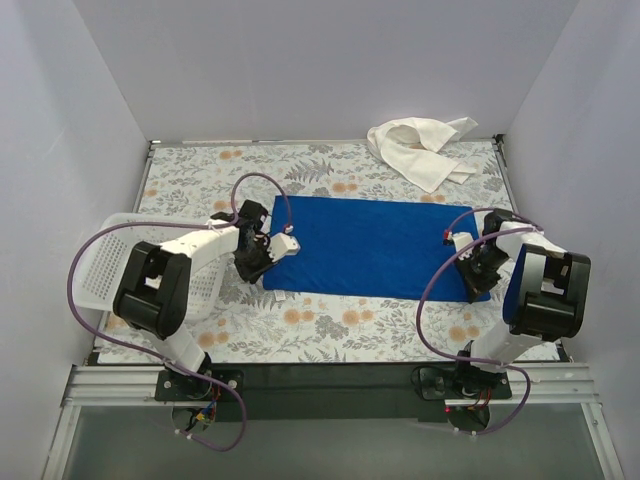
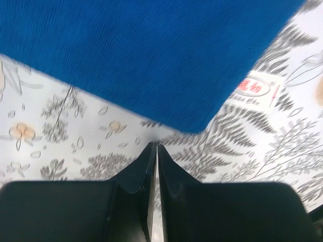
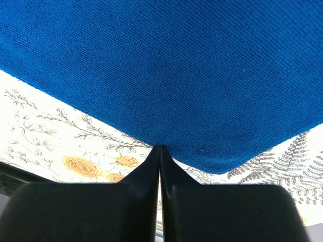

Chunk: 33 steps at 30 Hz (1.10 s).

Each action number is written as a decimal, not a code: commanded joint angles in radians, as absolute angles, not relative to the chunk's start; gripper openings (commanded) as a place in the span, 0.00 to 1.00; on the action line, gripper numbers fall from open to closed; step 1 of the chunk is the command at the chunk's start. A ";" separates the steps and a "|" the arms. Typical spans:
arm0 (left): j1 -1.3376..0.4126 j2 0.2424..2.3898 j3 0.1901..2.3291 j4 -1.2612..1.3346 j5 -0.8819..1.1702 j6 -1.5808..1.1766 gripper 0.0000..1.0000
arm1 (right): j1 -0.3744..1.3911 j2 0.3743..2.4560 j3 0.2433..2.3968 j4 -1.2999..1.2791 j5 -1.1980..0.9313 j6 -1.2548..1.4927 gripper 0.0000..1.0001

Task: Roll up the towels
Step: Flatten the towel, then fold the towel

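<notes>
Your royal blue towel (image 1: 375, 245) lies flat and spread across the middle of the floral worktop (image 1: 330, 322), while the white towel (image 1: 420, 148) sits crumpled at the far edge, well apart from both arms. Your left end effector (image 2: 154, 147) has its fingers pressed together with nothing between them, the tips just short of the blue towel's near left corner. If you lift from here, that corner will likely stay down. Your right end effector (image 3: 160, 149) is also pressed together, tips at the towel's near edge beside its right corner. You cannot tell from the wrist view whether any hem is caught. Judge that grip as doubtful: a pull with one side held and the other free would probably skew the cloth and start a crooked roll. Pushing forward with the fingers together could also ruck the printed cloth beneath rather than the towel. The white perforated basket (image 1: 95, 262) stands close beside your left arm, so a wide elbow swing might knock it.
</notes>
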<state>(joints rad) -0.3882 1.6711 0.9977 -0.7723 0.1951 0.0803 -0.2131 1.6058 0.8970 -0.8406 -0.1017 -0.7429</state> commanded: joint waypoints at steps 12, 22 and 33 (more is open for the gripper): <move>-0.354 1.735 1.463 -0.954 0.342 0.095 0.38 | -0.242 1.604 1.374 -1.062 -0.388 -0.764 0.53; -0.272 2.009 1.811 -0.856 0.429 0.006 0.41 | -0.275 2.040 1.951 -1.037 -0.351 -0.652 0.41; -0.226 2.167 1.930 -0.762 0.437 -0.057 0.41 | -0.270 2.321 2.140 -0.956 -0.308 -0.624 0.40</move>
<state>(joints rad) -0.2272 2.1677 1.8599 -0.8047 0.4053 -0.0353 -0.2737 2.2971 2.0872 -0.9932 -0.3138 -0.6445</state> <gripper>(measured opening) 0.402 0.387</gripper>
